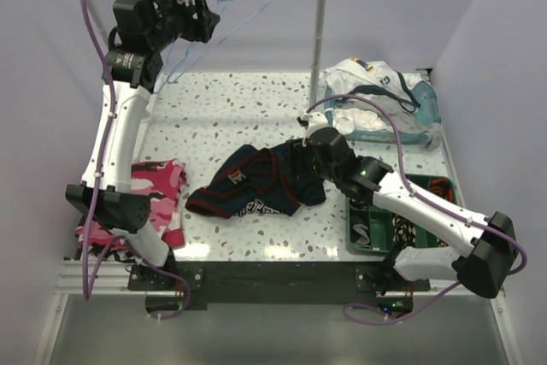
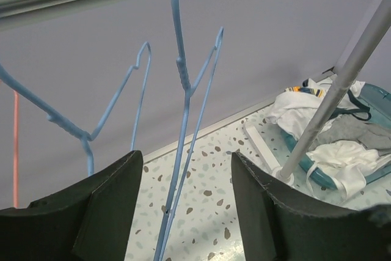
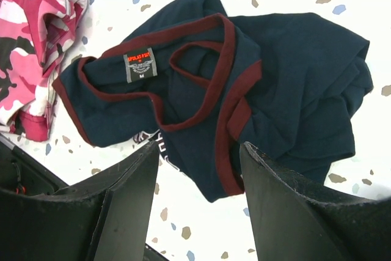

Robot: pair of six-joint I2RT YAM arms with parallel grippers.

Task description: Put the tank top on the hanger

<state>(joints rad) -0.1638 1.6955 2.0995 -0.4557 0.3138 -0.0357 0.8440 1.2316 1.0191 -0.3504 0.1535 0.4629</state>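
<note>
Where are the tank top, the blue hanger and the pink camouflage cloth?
tank top (image 3: 293, 71), right wrist view, on the plain navy body right of the neckline.
hanger (image 2: 182, 73), left wrist view, on the twisted neck under the hook.
camouflage cloth (image 1: 161, 184), top view, on its upper part.

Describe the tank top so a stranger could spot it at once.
On the speckled table, look at the middle, under the right gripper. The crumpled tank top lies there: navy with dark red trim, unlike the pink camouflage cloth on its left.

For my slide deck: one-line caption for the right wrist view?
Open right gripper hovers over the crumpled navy tank top, pink camouflage cloth beside it.
</note>
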